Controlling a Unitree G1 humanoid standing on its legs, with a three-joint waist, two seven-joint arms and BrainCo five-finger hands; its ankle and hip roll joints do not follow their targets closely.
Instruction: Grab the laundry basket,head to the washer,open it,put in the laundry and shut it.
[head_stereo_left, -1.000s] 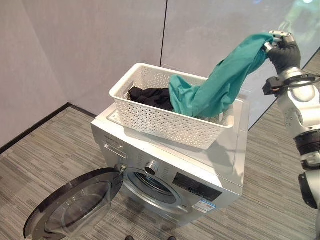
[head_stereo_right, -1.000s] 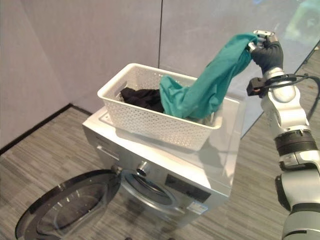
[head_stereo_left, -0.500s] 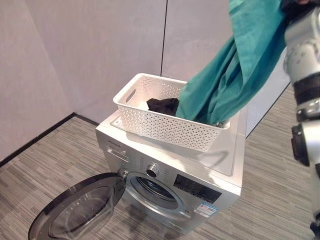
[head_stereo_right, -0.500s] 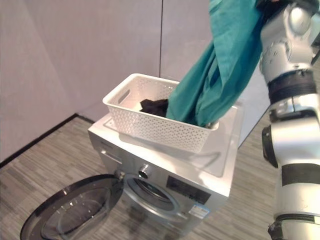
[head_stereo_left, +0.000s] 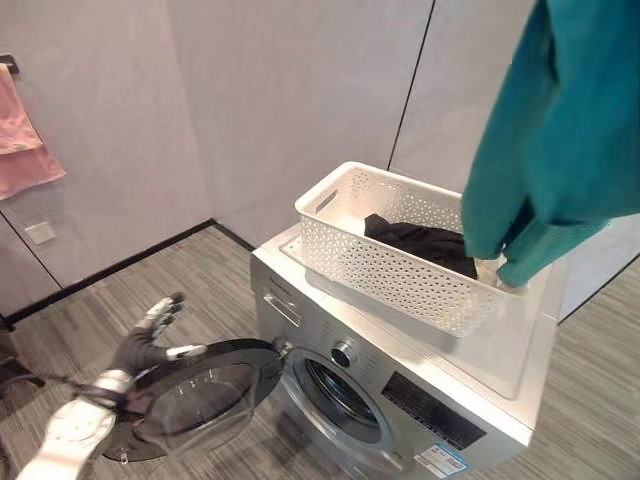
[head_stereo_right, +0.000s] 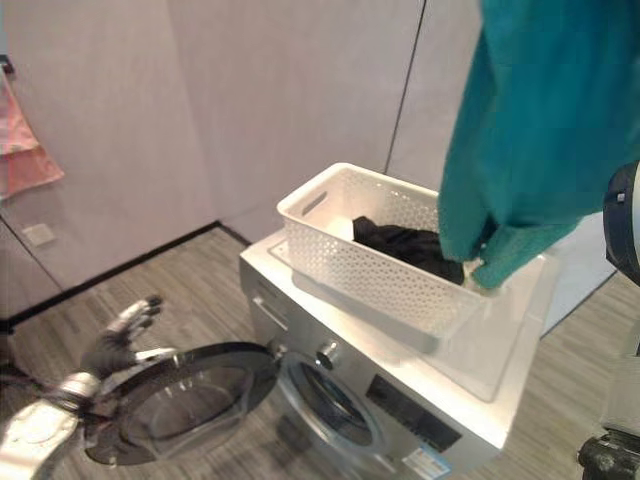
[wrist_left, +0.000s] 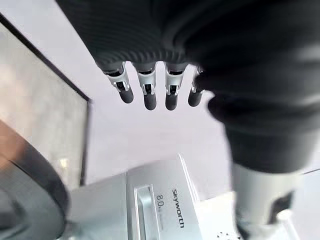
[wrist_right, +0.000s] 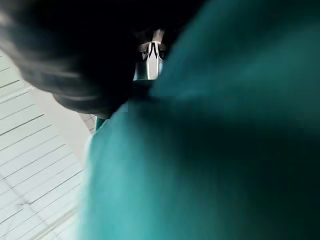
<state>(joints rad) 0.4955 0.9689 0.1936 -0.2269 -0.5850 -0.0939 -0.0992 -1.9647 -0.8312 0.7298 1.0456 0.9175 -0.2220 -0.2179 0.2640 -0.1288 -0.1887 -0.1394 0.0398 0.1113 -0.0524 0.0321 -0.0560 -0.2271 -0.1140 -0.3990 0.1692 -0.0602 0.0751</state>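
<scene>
pink towel (head_stereo_left: 22, 145): hangs on the far-left wall, well apart from everything else.
left hand (head_stereo_left: 150, 335): low at the left, fingers straight and spread, holding nothing; it hovers just beside the far-left rim of the door. In its wrist view the fingers (wrist_left: 150, 95) point out straight, with the washer's front panel past them.
washer door (head_stereo_left: 200, 395): swung wide open to the left, glass facing up, hinged at the washer's near-left front.
washer (head_stereo_left: 400, 400): silver front-loader at centre, drum opening uncovered, knob just above it.
laundry basket (head_stereo_left: 385, 270): white perforated, sits on the washer's top, not in either hand.
black garment (head_stereo_left: 420, 240): lies inside the basket, toward its right half.
teal garment (head_stereo_left: 560, 140): hangs from the upper right, lifted clear above the basket; its lower tip dangles at the basket's right end. Well apart from the left hand and from the drum opening.
right hand (wrist_right: 90, 60): dark cover shows in its wrist view, pressed right against the teal cloth; one finger (wrist_right: 150, 55) is partly visible at the cloth's edge. Grip: closed, holding the teal garment up.
</scene>
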